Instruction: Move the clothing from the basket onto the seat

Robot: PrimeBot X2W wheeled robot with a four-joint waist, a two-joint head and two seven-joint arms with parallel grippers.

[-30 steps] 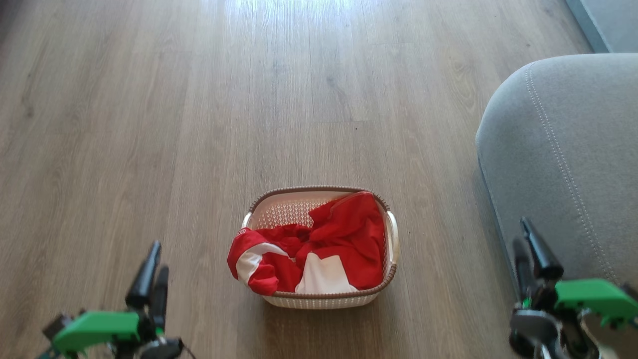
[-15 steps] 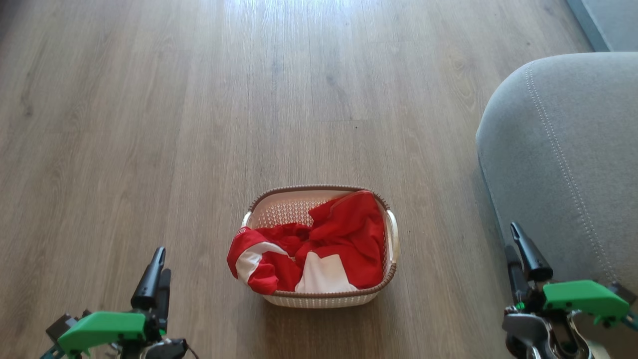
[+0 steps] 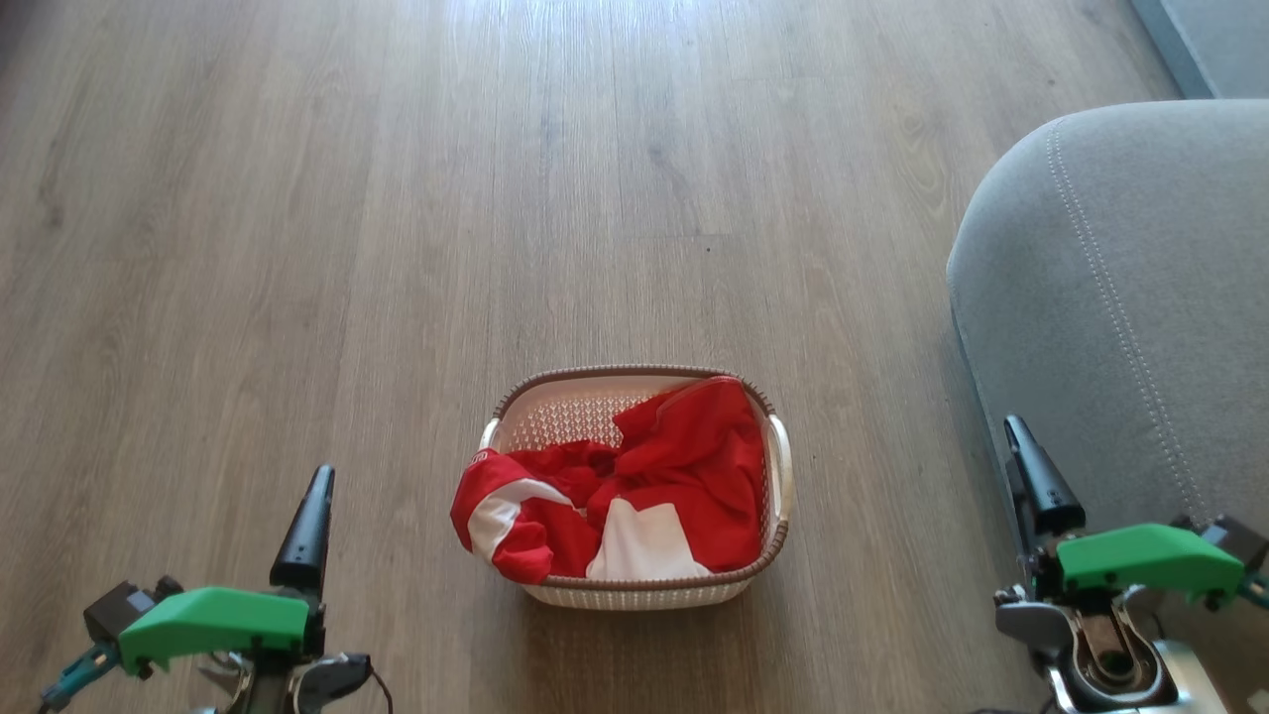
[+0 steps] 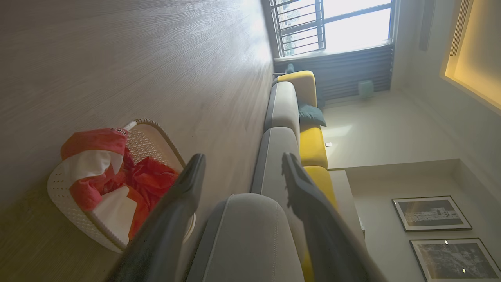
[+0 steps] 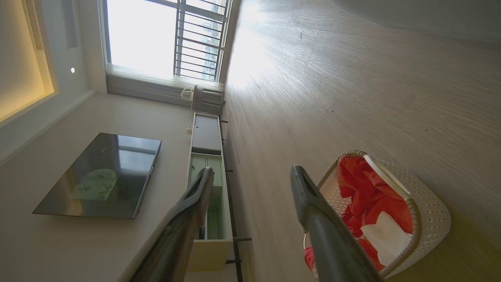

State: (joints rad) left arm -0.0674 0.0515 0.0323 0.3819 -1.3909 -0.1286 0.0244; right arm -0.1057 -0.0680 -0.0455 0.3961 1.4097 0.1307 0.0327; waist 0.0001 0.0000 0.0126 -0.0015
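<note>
Fingers (image 4: 184, 192) of left gripper (image 4: 243, 157) and right gripper (image 5: 252, 169) stand apart, empty. Better lower one over the clothes (image 3: 684, 466), pinching a thick fold inside the basket (image 3: 639, 593).

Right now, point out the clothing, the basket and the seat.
clothing (image 3: 699, 451), head view: red upper fold.
basket (image 3: 565, 421), head view: far inner perforated wall.
seat (image 3: 1150, 297), head view: grey cushion top.

All 3 views share the basket (image 3: 634, 595), head from above.
</note>
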